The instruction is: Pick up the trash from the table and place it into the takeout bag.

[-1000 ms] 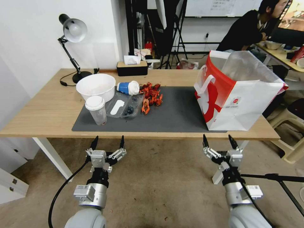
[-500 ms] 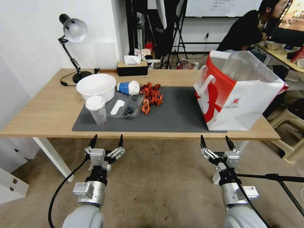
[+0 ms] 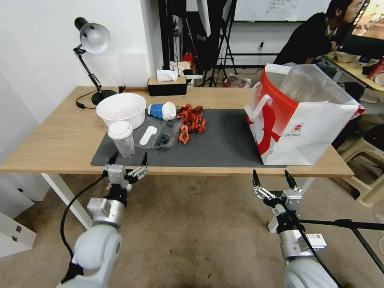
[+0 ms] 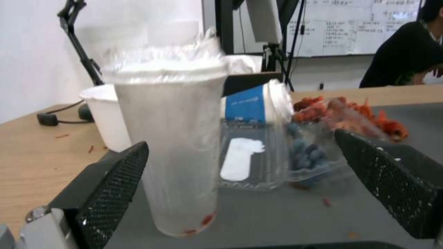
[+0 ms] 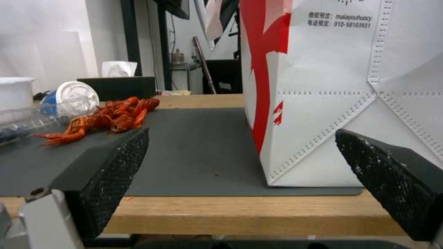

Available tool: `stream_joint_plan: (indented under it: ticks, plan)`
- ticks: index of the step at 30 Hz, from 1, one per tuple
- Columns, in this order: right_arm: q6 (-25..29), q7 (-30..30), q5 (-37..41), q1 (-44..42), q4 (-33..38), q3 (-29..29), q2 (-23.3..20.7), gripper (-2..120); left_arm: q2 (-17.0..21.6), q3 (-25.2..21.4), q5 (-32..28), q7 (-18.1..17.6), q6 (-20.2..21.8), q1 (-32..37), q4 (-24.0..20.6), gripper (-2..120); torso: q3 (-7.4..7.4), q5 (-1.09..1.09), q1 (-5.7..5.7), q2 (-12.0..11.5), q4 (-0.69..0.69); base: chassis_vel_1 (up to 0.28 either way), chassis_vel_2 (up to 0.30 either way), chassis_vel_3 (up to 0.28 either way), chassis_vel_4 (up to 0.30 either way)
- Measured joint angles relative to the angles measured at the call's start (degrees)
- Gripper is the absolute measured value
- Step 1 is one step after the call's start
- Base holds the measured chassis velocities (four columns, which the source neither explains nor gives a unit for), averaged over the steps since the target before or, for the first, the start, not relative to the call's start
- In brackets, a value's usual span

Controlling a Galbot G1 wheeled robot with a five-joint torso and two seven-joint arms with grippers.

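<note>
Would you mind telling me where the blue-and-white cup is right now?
In the head view the blue-and-white cup lies on its side at the mat's far left, between the white bowl and the crayfish shells.

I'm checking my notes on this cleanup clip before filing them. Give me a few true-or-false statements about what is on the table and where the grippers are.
1. The white-lidded clear cup stands upright on the dark mat. True.
2. The left gripper is shut on the cup. False: it is open at the table's front edge, short of the cup.
3. The blue-and-white cup lies on its side. True.
4. The takeout bag lies flat. False: it stands upright, mouth open.
5. The right gripper is open, below the table edge. True.
</note>
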Motion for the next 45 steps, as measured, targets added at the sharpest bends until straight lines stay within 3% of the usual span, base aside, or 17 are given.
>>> stream_joint_plan:
  ticks: [11,22,28,31,33,36,40,45]
  plan:
    - [-0.3,0.2,-0.4,0.4,0.1,0.1,0.2,100,5.2,1.1,-5.4,-0.3,0.3,-6.8,8.5,100,0.0,0.01,0.0,0.0,0.0,0.0,0.0,0.0,0.0]
    - [-0.8,0.5,-0.4,1.1,0.1,0.1,0.0,100,7.0,2.0,-6.7,0.2,0.3,-10.8,12.2,96,0.0,0.01,0.0,0.0,0.0,0.0,0.0,0.0,0.0]
    - [-0.9,0.6,-0.3,1.4,0.1,0.1,-0.1,100,7.9,2.4,-6.7,0.5,0.3,-11.0,12.9,79,0.0,0.01,0.0,0.0,0.0,0.0,0.0,0.0,0.0]
    - [-0.9,0.6,-0.4,1.4,0.1,0.1,0.0,100,8.3,2.4,-6.7,0.7,0.1,-11.0,13.2,64,0.0,0.0,0.0,0.0,0.0,0.0,0.0,0.0,0.0]
    - [-0.9,0.6,-0.4,1.4,0.1,0.0,0.1,100,8.4,2.4,-6.7,0.7,0.0,-11.0,13.3,61,0.0,0.01,0.0,0.0,0.0,0.0,0.0,0.0,0.0]
    - [-0.9,0.6,-0.4,1.5,0.1,0.0,0.2,100,8.8,2.4,-6.6,0.9,-0.5,-10.9,13.4,46,0.0,0.01,0.0,0.0,0.0,0.0,0.0,0.0,0.0]
    - [-0.9,0.6,-0.5,1.5,0.1,0.0,0.2,100,9.4,2.2,-6.6,1.1,-1.1,-10.5,12.8,34,0.0,0.0,0.0,0.0,0.0,0.0,0.0,0.0,0.0]
    - [-0.9,0.6,-0.5,1.6,0.1,0.1,0.3,100,10.3,2.0,-6.6,1.2,-1.3,-10.2,10.6,33,0.0,0.0,0.0,0.0,0.0,0.0,0.0,0.0,0.0]
